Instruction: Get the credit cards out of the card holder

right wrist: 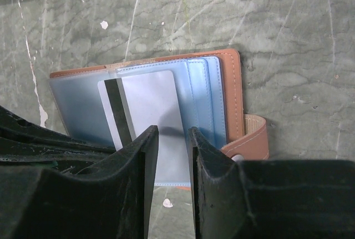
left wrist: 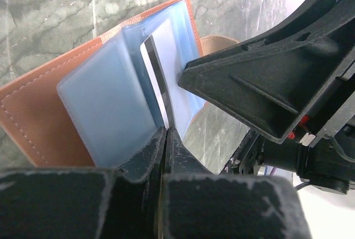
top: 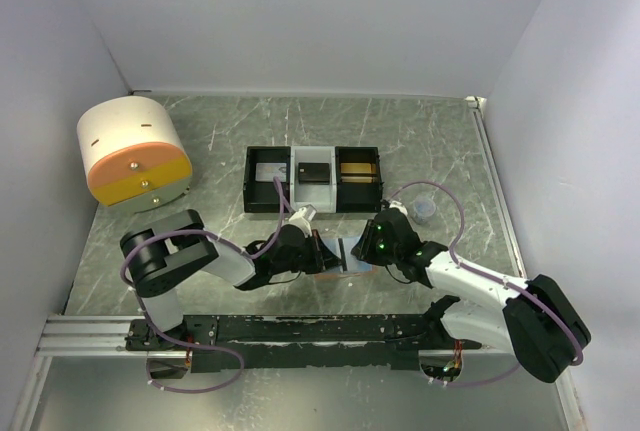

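The card holder (right wrist: 232, 89) lies open and flat on the table (top: 450, 151), between the two claws, just in front of the black-and-white tray (top: 312, 179). A white card (right wrist: 150, 103) w/ a black stripe is seen partly out of a blue sleeve.

L gripper (left wrist: 165, 139): fingers are pressed together at the near edge of the blue leaves, where the card's striped edge runs down to the tips. Whether card or sleeve is nipped cannot be told.

R gripper (right wrist: 173, 150): jaws are held apart, nothing clamped. They are set over the card's sleeved part, w/ the card face showing in the gap.

Key relation: the card's long axis follows the stripe and the card sticks out of the sleeve across it, toward the L claw. The pull is therefore judged to go across that axis, away from the far orange edge. The L arm is placed nearer the free edge; the R is better placed for pinning the holder.

Room: bare table is seen on the pull side. The snap tab (right wrist: 255, 133) sits just beside the R claw's outer finger and could be snagged. The two claws are close together, so contact betw. them is a risk.
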